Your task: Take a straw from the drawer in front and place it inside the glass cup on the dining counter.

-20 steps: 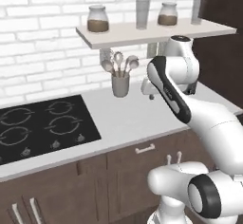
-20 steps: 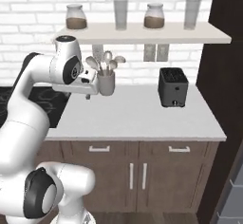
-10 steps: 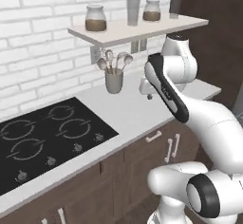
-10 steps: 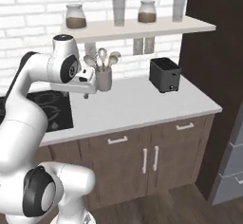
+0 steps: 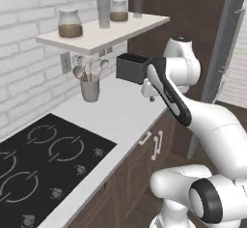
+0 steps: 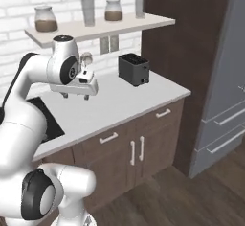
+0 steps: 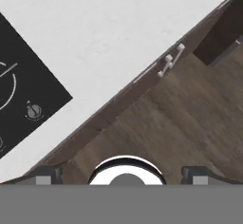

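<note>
My gripper (image 5: 148, 92) (image 6: 76, 96) hangs open over the floor just in front of the white counter with the black cooktop (image 5: 120, 116), empty and pointing down. In the hand view its two dark fingertips (image 7: 47, 175) stand wide apart above the counter's front edge and the wood floor. Dark brown drawer fronts with silver bar handles (image 6: 109, 137) sit shut under this counter; I cannot tell whether any of them is the task's drawer. The straw, the glass cup and the dining counter are out of view.
A black cooktop (image 5: 43, 164) lies at the left. A grey utensil holder (image 5: 89, 88) and a black toaster (image 6: 134, 69) stand by the brick wall, under a shelf (image 5: 101, 31) with jars. A tall dark cabinet (image 6: 191, 52) and a grey fridge (image 6: 225, 100) stand to the right.
The whole picture has swung: the base has turned right, bringing the tall cabinet and fridge into view. The arm keeps its pose and the gripper stays open.
</note>
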You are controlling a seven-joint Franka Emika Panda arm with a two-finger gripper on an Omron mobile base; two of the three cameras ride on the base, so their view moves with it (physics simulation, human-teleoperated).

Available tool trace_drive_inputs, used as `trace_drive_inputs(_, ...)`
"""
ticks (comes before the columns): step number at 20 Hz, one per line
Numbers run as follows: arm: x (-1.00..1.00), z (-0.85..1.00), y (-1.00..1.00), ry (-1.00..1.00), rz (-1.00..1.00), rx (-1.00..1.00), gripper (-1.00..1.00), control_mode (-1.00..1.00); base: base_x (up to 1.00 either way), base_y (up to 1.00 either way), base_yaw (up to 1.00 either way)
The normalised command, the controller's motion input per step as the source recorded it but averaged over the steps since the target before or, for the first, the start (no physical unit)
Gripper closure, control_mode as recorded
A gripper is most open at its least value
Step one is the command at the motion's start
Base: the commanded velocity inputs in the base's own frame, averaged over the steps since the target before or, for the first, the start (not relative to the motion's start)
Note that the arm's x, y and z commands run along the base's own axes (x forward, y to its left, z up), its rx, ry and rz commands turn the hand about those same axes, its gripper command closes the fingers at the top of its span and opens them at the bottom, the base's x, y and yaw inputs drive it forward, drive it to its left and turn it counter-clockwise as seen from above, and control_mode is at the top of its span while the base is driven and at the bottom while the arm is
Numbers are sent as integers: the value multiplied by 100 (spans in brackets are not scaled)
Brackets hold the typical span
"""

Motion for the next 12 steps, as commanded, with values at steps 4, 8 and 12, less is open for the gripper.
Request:
trace_drive_inputs(4,0,0,0,0,0,0,-100,100,20,66,-51)
trace_drive_inputs(8,0,0,0,0,0,0,-100,100,9,64,-48)
trace_drive_inputs(12,0,0,0,0,0,0,-100,100,0,63,-45)
